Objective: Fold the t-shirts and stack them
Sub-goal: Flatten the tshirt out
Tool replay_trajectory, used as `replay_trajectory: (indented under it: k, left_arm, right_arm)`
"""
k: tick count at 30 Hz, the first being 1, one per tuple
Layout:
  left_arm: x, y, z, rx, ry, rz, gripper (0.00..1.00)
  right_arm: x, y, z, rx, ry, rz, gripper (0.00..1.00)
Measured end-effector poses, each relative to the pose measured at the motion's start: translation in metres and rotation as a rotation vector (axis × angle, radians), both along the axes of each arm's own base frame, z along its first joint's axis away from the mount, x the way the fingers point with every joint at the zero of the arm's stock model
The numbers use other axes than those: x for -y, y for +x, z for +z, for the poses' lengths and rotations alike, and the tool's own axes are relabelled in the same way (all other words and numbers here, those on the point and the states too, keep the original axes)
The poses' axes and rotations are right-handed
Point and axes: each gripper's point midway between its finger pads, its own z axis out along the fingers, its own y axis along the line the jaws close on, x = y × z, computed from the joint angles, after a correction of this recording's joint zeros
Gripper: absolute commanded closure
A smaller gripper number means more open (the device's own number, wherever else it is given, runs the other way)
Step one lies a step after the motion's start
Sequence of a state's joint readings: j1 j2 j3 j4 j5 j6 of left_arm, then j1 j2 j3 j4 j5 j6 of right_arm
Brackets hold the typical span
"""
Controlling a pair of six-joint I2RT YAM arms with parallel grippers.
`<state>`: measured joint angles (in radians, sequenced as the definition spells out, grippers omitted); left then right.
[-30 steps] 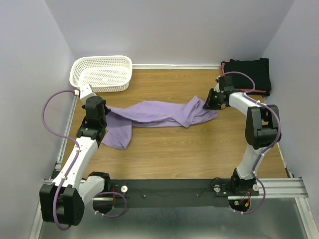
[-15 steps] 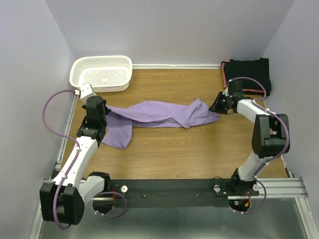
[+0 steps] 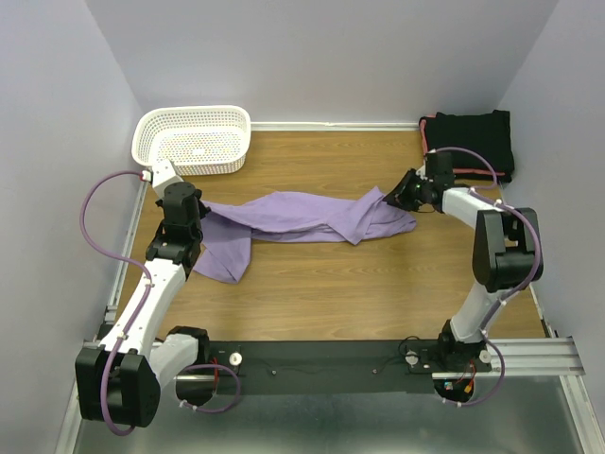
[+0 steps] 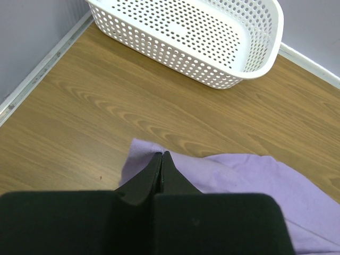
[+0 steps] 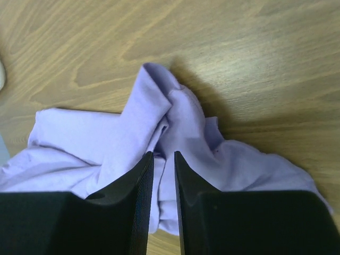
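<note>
Wood tabletop [image 3: 321, 284], lavender walls [image 3: 312, 57]. Left gripper [image 4: 161, 155] pinches purple shirt [image 3: 293, 219]; right gripper [image 5: 163, 155] fingers slightly parted over it.

Wood-grain worktop [image 3: 321, 274], walled in pale on three sides. Across the middle, stretched left to right in a crumpled band, a lavender t-shirt [image 3: 293, 216]. At the far left corner, a white mesh basket [image 3: 194, 139], upright. At the far right corner, a stack of folded black shirts [image 3: 473, 137], coral-red edge showing along its left side.
</note>
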<state>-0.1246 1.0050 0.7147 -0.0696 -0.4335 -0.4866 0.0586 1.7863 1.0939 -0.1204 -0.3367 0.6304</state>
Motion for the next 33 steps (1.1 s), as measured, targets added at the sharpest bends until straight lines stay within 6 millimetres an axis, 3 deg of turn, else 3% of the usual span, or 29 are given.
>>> replay_trajectory:
  k: [7, 33]
  left_arm:
    - [0.000, 0.000, 0.000, 0.000, 0.000, 0.000, 1.00]
    - [0.000, 0.000, -0.001, -0.003, 0.000, 0.000, 1.00]
  right_arm:
    - [-0.006, 0.002, -0.025, -0.063, 0.039, -0.019, 0.69]
    - [-0.011, 0.015, -0.019, -0.032, 0.091, -0.042, 0.67]
